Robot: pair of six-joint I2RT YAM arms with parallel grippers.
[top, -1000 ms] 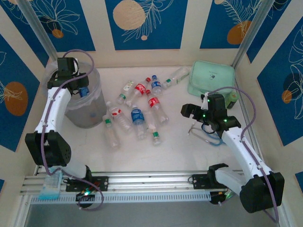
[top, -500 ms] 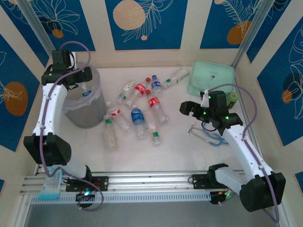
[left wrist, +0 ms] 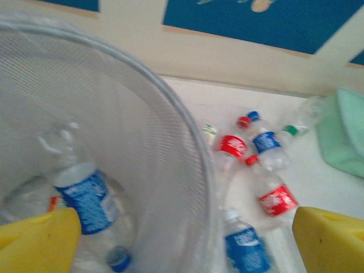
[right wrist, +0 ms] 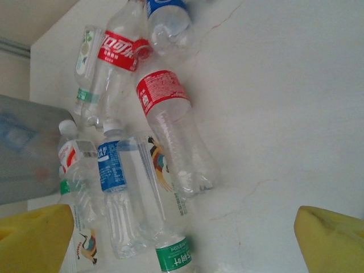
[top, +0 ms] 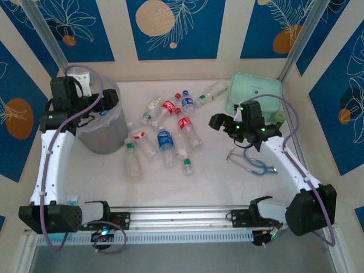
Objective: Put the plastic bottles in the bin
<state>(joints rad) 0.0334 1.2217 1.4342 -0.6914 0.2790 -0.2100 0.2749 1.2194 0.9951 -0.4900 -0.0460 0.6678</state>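
Inside bin (left wrist: pixel 148 131) | blue-labelled bottle (left wrist: pixel 85 202) lies diagonal | cap (left wrist: pixel 117 259) toward lower frame (blurred)

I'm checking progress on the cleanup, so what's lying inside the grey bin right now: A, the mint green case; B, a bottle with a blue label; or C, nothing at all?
B: the left wrist view looks down into the bin, and a blue-labelled bottle lies on its bottom.
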